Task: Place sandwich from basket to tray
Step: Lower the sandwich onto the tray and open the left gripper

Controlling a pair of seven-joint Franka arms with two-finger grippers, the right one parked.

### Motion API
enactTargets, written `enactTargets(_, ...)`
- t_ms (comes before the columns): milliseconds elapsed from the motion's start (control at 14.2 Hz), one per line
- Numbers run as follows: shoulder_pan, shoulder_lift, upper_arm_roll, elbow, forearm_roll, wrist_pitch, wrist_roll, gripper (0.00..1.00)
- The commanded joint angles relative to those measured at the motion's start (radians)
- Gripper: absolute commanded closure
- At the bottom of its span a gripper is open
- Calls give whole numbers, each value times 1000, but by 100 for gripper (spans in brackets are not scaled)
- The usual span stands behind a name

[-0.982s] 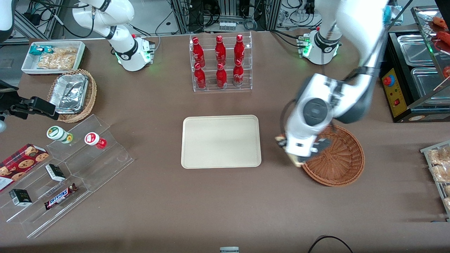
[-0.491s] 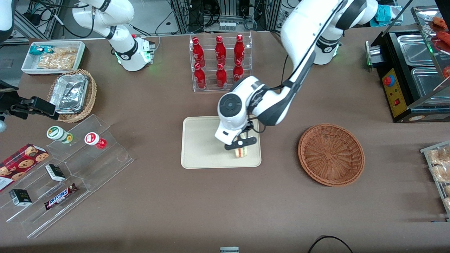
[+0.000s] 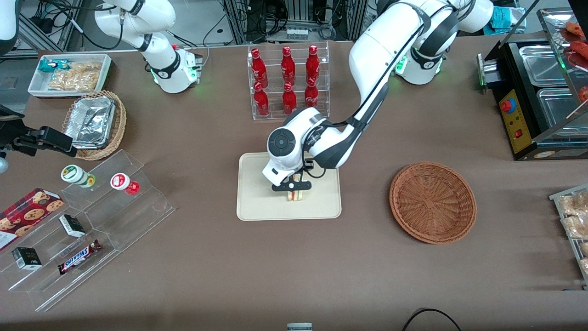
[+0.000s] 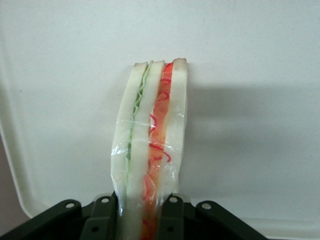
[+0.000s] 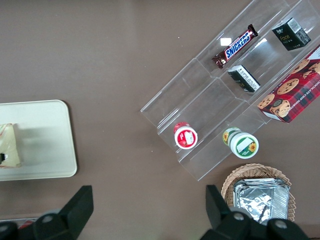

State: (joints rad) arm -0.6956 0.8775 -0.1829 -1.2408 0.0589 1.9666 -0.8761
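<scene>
**Sandwich held over tray, basket off to the side**

The left arm's gripper (image 3: 292, 186) was positioned over the tray (image 3: 257, 207), near the middle of the tray's surface. Its fingers (image 4: 170, 212) were closed on the sandwich (image 3: 296, 195), clamping the wrapped wedge from both flat sides. In the wrist view the sandwich (image 4: 150, 145) pointed away from the fingers, edge-on, with white bread layers, a green layer on one side and a red layer on the other, under clear film. Its shadow fell on the tray (image 4: 250, 75) just beside it; whether the tip touched the tray surface could not be told.

The basket (image 3: 432, 202) sat on the brown table (image 3: 294, 276), well apart from the tray, toward the working arm's end. A clear rack of red bottles (image 3: 288, 80) stood farther from the front camera than the tray.
</scene>
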Motion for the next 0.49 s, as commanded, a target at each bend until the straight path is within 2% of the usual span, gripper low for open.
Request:
enactTargets(0,-18,26,5,41,2,3,0,69)
enactTargets(70,-18,24,5,40,2,2,-1,64)
enactTargets(140,-18,21,5,38,1,-2,-1,39)
enactTargets(211,-18,15,5,38,1,-5,-1,5)
enactTargets(281,-18,0,6,38,2,-12,-1,0)
enactTargets(421,-5,-63,11,32,2,-73,-1,0)
